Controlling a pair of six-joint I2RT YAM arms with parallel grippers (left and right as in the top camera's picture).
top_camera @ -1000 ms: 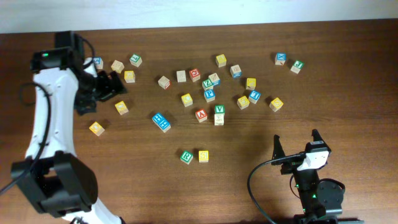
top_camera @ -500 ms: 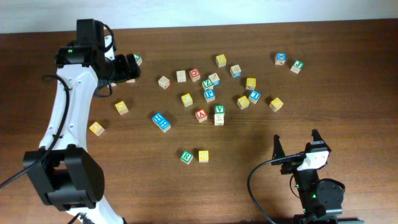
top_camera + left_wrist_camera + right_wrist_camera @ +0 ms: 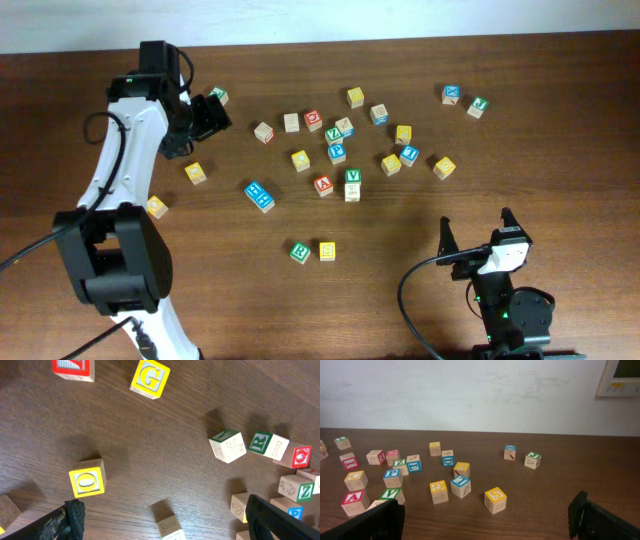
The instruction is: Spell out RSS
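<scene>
A green R block (image 3: pixel 300 251) and a yellow block (image 3: pixel 327 250) sit side by side at the front middle; the yellow block's letter is too small to read. A yellow S block (image 3: pixel 444 167) lies right of centre and also shows in the right wrist view (image 3: pixel 495 499). My left gripper (image 3: pixel 205 115) is open and empty over the far-left blocks. In its wrist view (image 3: pixel 162 510) a bone-marked block (image 3: pixel 167 525) lies between the fingers. My right gripper (image 3: pixel 478 243) is open and empty at the front right (image 3: pixel 485 520).
Several letter blocks are scattered across the middle and back of the table, among them a red A (image 3: pixel 323 184), a blue pair (image 3: pixel 260 195), a yellow G (image 3: pixel 149 378) and a yellow O (image 3: pixel 87 479). Two blocks (image 3: pixel 465 100) lie far right.
My left arm has swung from the left side toward the back and then right, and the open gripper now hovers over the far-left blocks. The right arm has not moved.
</scene>
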